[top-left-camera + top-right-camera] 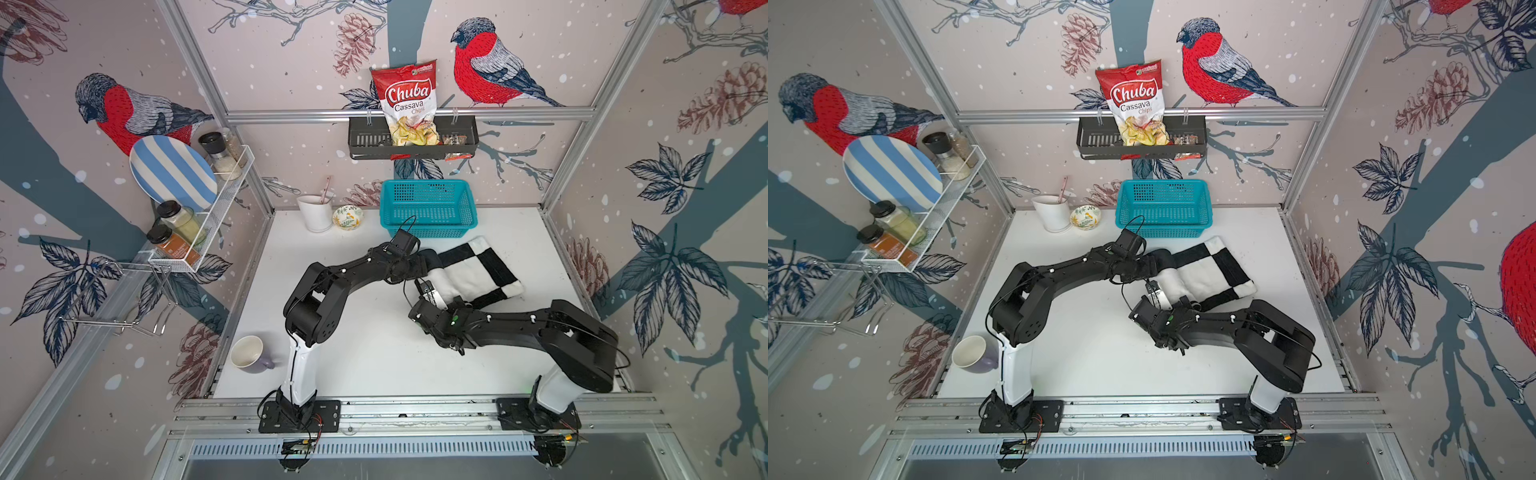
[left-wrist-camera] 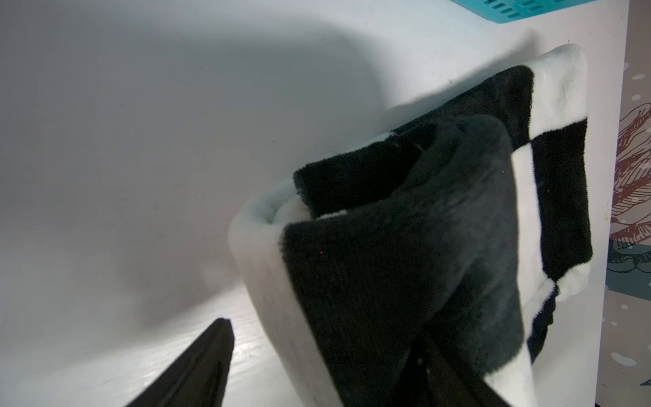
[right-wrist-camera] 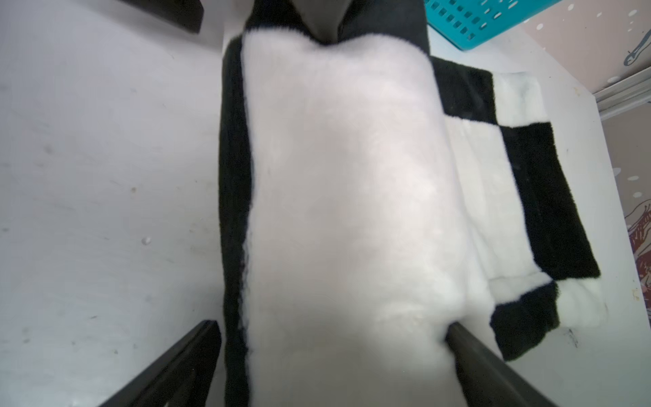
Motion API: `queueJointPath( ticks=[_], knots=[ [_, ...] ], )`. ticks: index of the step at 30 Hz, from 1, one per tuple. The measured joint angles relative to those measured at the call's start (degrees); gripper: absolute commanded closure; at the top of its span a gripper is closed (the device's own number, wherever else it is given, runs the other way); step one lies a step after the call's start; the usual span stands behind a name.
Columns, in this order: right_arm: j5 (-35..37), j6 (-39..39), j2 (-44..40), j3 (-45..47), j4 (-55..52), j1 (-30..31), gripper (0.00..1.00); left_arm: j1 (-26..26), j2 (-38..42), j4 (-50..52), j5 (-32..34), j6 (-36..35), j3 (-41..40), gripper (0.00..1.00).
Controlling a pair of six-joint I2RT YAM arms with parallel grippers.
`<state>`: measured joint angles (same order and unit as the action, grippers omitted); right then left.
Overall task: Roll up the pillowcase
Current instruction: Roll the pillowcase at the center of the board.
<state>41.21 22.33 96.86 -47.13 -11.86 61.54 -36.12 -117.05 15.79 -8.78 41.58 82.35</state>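
The pillowcase (image 1: 473,270) lies on the desk (image 1: 365,357) toward its rear right, just in front of the teal basket (image 1: 428,208), which stands at the rear edge. It is partly rolled. A thick roll forms the side nearer the desk's middle, and a flat checkered flap spreads from it toward the right edge. The left hand (image 1: 422,261) sits at the roll's rear end with its jaws spread wide around the fabric. In the left wrist view one of its fingers (image 2: 208,356) stands clear of the roll with bare desk between, and the other is tucked against black plush. The right hand (image 1: 434,293) is at the roll's front end, its jaws likewise wide apart. The roll sits between its fingers (image 3: 183,356), which lie against its sides.
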Motion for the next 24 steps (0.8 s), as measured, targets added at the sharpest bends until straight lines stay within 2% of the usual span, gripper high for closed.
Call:
queueJointPath(
  ticks=[3, 5, 7, 12, 19, 24],
  knots=[
    [-0.15, -0.68, 1.57, 0.46, 1.22, -0.98, 0.51, 0.0, 0.28, -0.15, 0.0, -0.02, -0.44, 0.19],
    [-0.33, -1.03, 1.68, 0.66, 2.36, -1.46, 0.7, 0.0, 0.76, 0.0, 0.02, -0.02, -0.63, 0.18],
    [-0.7, -1.25, 1.31, 0.66, 3.02, -1.31, 0.98, 0.0, 1.84, 0.63, 0.09, -0.07, -0.63, 0.17],
    [-5.64, -0.94, -1.27, 0.5, 3.32, -0.81, 1.0, 1.33, 6.93, 2.84, 0.87, -1.27, -0.85, 0.15],
    [-22.16, 1.18, -6.97, 0.83, 7.37, -0.98, 1.0, 5.09, 15.04, 3.74, 1.7, -3.26, -5.6, 0.14],
    [-37.97, 2.51, -10.47, 6.4, 15.04, -9.84, 0.99, 6.34, 18.97, 4.11, 2.73, -4.52, -9.99, 0.14]
  ],
)
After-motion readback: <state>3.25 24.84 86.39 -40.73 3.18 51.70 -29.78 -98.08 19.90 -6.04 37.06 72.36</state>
